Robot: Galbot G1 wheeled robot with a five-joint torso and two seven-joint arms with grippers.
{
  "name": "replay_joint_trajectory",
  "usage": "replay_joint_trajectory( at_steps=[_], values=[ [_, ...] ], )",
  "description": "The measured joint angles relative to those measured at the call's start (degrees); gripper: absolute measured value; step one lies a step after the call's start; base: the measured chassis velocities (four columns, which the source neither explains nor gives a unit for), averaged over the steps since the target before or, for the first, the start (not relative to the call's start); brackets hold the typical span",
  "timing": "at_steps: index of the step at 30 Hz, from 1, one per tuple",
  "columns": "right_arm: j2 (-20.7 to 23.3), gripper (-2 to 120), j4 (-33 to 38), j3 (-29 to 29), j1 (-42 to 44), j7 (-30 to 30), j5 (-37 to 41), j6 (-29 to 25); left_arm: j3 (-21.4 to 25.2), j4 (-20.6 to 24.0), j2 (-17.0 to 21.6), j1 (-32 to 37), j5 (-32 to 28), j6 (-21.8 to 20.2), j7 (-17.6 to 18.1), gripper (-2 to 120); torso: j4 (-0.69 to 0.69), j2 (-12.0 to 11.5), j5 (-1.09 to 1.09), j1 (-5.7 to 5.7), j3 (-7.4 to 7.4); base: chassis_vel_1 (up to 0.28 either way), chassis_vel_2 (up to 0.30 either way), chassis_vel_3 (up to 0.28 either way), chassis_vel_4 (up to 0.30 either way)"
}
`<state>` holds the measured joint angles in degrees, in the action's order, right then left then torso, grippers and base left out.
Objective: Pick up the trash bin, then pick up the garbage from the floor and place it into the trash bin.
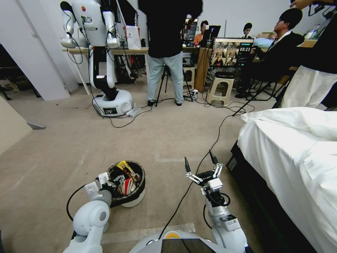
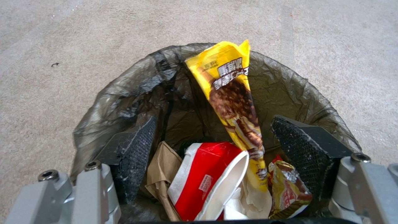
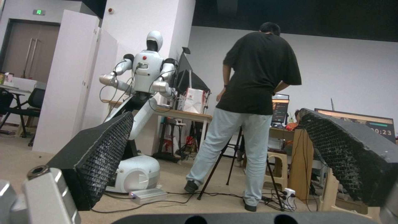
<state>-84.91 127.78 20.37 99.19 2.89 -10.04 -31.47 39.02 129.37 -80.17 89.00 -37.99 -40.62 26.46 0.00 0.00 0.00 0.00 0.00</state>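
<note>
Inside crinkled black-lined trash bin [image 2: 124, 93]: crumpled garbage [image 2: 207, 189].

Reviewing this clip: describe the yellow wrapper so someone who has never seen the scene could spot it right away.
Start at the white-sheeted bed on the robot's right, then look across the carpet to the trash bin by the left gripper. Inside its black liner, the yellow wrapper stands tall and cone-shaped, poking above the rim. Unlike the red-and-white paper cup and brown paper beside it, it is bright yellow with a chocolate picture.

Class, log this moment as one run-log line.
left pincer: open, at trash bin rim | garbage: in bin | right pincer: open, raised, empty
</note>
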Motion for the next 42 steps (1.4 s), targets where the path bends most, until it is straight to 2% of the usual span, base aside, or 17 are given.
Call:
replay_joint_trajectory(
  at_steps=[9, 11, 12, 13, 14, 16, 18, 19, 20, 21, 22, 25, 26, 28, 30, 32, 42],
  values=[
    [0.1, 100, 0.0, -0.3, 0.2, -0.1, -0.3, 0.0, -0.3, 2.1, 0.3, 0.6, 1.8, 0.8, -0.8, 77, 0.0, 0.0, 0.0, 0.0, 0.0, 0.0, 0.0, 0.0, 0.0],
    [0.0, 100, 0.2, -0.4, 0.1, -1.0, -0.3, 0.0, -1.4, 3.9, 0.3, 1.5, 7.5, 3.5, -3.3, 78, 0.0, 0.0, 0.0, 0.0, 0.0, 0.0, 0.0, 0.0, 0.0],
    [0.0, 100, 0.2, -0.4, 0.1, -1.0, -0.3, 0.0, -1.4, 3.9, 0.3, 1.5, 7.5, 3.5, -3.3, 78, 0.0, 0.0, 0.0, 0.0, 0.0, 0.0, 0.0, 0.0, 0.0],
    [-0.1, 100, 0.2, -0.5, 0.1, -1.4, -0.3, 0.1, -1.8, 4.5, 0.4, 1.8, 9.7, 4.8, -4.4, 82, 0.0, 0.0, 0.0, 0.0, 0.0, 0.0, 0.0, 0.0, 0.0],
    [-0.2, 100, 0.3, -0.5, 0.1, -2.1, -0.2, 0.2, -2.7, 5.3, 0.5, 2.3, 14.1, 8.3, -6.5, 86, 0.0, 0.0, 0.0, 0.0, 0.0, 0.0, 0.0, 0.0, 0.0],
    [-0.2, 100, 0.3, -0.6, 0.2, -2.5, -0.2, 0.3, -3.0, 5.5, 0.6, 2.5, 16.0, 9.8, -7.4, 87, 0.0, 0.0, 0.0, 0.0, 0.0, 0.0, 0.0, 0.0, 0.0],
    [-0.4, 100, 0.4, -0.7, 0.3, -3.8, -0.1, 0.7, -4.2, 5.7, 1.3, 3.9, 27.3, 20.4, -12.9, 91, 0.0, 0.0, 0.0, 0.0, 0.0, 0.0, 0.0, 0.0, 0.0],
    [-0.4, 100, 0.4, -0.7, 0.3, -3.8, -0.1, 0.7, -4.2, 5.7, 1.3, 3.9, 27.3, 20.4, -12.9, 91, 0.0, 0.0, 0.0, 0.0, 0.0, 0.0, 0.0, 0.0, 0.0],
    [-0.6, 100, 0.3, -0.6, 0.3, -4.6, -0.2, 0.9, -5.3, 5.7, 1.6, 5.0, 33.2, 25.9, -15.3, 93, 0.0, 0.0, 0.0, 0.0, 0.0, 0.0, 0.0, 0.0, 0.0],
    [-0.8, 100, 0.2, -0.6, 0.3, -4.9, -0.2, 1.0, -6.0, 5.7, 1.7, 5.6, 35.2, 28.0, -16.0, 95, -0.01, 0.0, 0.0, 0.0, 0.0, 0.0, 0.0, 0.0, 0.0],
    [-0.8, 100, 0.2, -0.6, 0.3, -4.9, -0.2, 1.0, -6.0, 5.7, 1.7, 5.6, 35.2, 28.0, -16.0, 95, -0.01, 0.0, 0.0, 0.0, 0.0, 0.0, 0.0, 0.0, 0.0],
    [-1.5, 100, -0.5, -0.5, 0.1, -5.9, -0.9, 1.1, -8.7, 5.5, 1.4, 7.8, 41.3, 35.6, -18.4, 99, 0.0, 0.0, 0.0, 0.0, 0.0, 0.0, 0.0, 0.0, 0.0],
    [-1.5, 100, -0.5, -0.5, 0.1, -5.9, -0.9, 1.1, -8.7, 5.5, 1.4, 7.8, 41.3, 35.6, -18.4, 99, 0.0, 0.0, 0.0, 0.0, 0.0, 0.0, 0.0, 0.0, 0.0],
    [-2.0, 100, -0.8, -0.5, 0.0, -6.3, -1.0, 1.3, -9.7, 4.9, 0.9, 8.7, 43.9, 40.3, -19.9, 100, 0.0, 0.0, 0.0, 0.0, 0.0, 0.0, 0.0, 0.0, 0.0],
    [-2.2, 100, -1.0, -0.5, 0.0, -6.4, -1.0, 1.4, -9.9, 4.7, 0.7, 8.9, 44.6, 41.7, -20.3, 100, 0.0, 0.0, 0.0, 0.0, 0.0, 0.0, 0.0, 0.0, 0.0],
    [-2.6, 100, -1.7, -0.4, -0.2, -6.6, -1.1, 1.7, -10.6, 3.7, 0.2, 9.6, 46.6, 45.5, -21.4, 100, 0.0, 0.0, 0.0, 0.0, 0.0, 0.0, 0.0, 0.0, 0.0],
    [-3.8, 100, -4.6, -0.8, -0.8, -7.8, -1.5, 2.6, -10.9, 0.1, -1.4, 10.8, 47.7, 50.3, -19.7, 100, 0.0, 0.0, 0.0, 0.0, 0.0, 0.0, 0.0, 0.0, 0.0]
  ],
)
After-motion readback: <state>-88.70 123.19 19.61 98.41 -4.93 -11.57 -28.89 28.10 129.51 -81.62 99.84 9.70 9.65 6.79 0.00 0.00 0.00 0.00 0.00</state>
